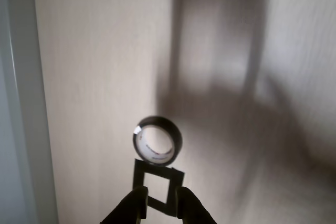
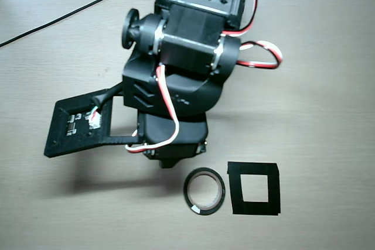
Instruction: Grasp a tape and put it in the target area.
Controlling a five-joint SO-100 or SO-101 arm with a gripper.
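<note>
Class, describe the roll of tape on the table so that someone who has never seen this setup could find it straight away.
In the overhead view, look on the pale wooden table just below the black robot arm. The roll of tape lies flat there, immediately left of the target area, a square outlined in black tape. It is the only round thing: a dark ring with a white inner core.

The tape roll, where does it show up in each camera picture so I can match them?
Wrist view: tape roll sits low, centre, just above the gripper fingertips.
Overhead view: tape roll lies near the bottom, centre, just below the arm.
Shared landmark: the black square outline right beside the roll.
</note>
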